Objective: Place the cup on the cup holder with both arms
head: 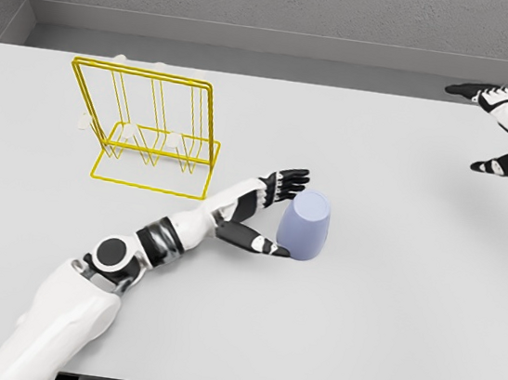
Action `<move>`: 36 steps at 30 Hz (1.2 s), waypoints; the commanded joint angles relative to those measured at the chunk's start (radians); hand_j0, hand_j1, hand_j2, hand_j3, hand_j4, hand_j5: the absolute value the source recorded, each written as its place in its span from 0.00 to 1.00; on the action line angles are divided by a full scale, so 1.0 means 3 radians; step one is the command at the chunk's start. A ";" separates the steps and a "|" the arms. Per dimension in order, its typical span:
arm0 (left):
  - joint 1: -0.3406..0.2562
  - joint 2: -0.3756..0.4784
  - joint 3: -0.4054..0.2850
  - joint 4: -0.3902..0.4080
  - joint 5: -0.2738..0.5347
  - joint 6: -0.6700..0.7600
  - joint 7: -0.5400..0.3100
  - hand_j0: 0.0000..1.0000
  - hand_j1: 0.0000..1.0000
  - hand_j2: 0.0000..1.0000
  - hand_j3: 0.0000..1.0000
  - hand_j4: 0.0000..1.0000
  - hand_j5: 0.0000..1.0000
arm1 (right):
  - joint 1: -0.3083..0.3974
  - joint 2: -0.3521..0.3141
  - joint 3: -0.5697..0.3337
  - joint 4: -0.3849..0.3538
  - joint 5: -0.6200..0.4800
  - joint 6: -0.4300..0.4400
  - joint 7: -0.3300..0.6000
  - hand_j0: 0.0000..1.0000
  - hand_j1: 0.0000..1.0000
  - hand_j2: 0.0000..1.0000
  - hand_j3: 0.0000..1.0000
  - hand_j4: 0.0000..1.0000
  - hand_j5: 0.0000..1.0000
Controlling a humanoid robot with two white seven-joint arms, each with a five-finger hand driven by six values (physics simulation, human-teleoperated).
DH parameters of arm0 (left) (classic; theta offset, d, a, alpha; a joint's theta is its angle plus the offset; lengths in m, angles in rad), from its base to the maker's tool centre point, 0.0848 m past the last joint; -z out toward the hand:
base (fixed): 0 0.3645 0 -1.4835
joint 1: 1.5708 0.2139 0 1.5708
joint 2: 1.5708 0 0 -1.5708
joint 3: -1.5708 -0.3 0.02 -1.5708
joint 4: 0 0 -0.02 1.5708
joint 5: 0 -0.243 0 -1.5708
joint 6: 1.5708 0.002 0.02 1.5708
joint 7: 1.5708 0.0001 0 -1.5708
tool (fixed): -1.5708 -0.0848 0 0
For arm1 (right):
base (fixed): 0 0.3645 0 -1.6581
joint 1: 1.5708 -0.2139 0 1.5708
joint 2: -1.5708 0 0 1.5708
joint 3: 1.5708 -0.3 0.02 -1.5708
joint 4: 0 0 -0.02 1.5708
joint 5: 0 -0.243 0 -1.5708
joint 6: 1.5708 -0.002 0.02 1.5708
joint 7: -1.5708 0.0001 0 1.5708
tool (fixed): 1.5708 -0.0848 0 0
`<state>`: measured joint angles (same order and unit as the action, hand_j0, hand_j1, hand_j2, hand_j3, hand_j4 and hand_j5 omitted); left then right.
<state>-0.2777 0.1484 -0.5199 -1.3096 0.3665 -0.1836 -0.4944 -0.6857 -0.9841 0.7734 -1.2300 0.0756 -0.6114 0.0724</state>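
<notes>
A pale lavender cup [306,226] stands upside down near the middle of the white table. My left hand [281,212] is right beside its left side, fingers spread above and thumb low in front, open around the cup without closing on it. A yellow wire cup holder [154,130] stands at the back left, well apart from the cup. My right hand [498,128] hovers open at the far right edge, far from both objects.
The white table [406,313] spans the whole view, with a grey wall behind its far edge. My left forearm stretches from the lower left across the table towards the cup.
</notes>
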 commanded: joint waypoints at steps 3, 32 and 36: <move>0.0005 -0.0050 -0.0006 -0.0007 -0.0010 -0.0007 -0.0003 1.00 1.00 1.00 1.00 1.00 1.00 | -0.0010 0.0003 0.0035 -0.0318 -0.0002 0.0002 -0.0006 1.00 1.00 1.00 1.00 1.00 1.00; -0.0026 -0.0244 -0.0031 0.0014 -0.0173 -0.0007 -0.0003 0.62 0.62 0.62 0.62 0.62 0.62 | 0.0010 0.0131 0.0142 -0.0047 -0.0007 0.0002 -0.0001 1.00 1.00 1.00 1.00 1.00 1.00; -0.0026 -0.0239 -0.0031 0.0014 -0.0173 -0.0007 -0.0034 0.45 0.45 0.45 0.45 0.45 0.45 | 0.0010 0.0131 0.0142 -0.0047 -0.0007 0.0002 -0.0001 1.00 1.00 1.00 1.00 1.00 1.00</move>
<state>-0.2853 0.0761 -0.5294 -1.3044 0.3111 -0.1856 -0.5011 -0.6826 -0.9441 0.8171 -1.2433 0.0802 -0.6114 0.0726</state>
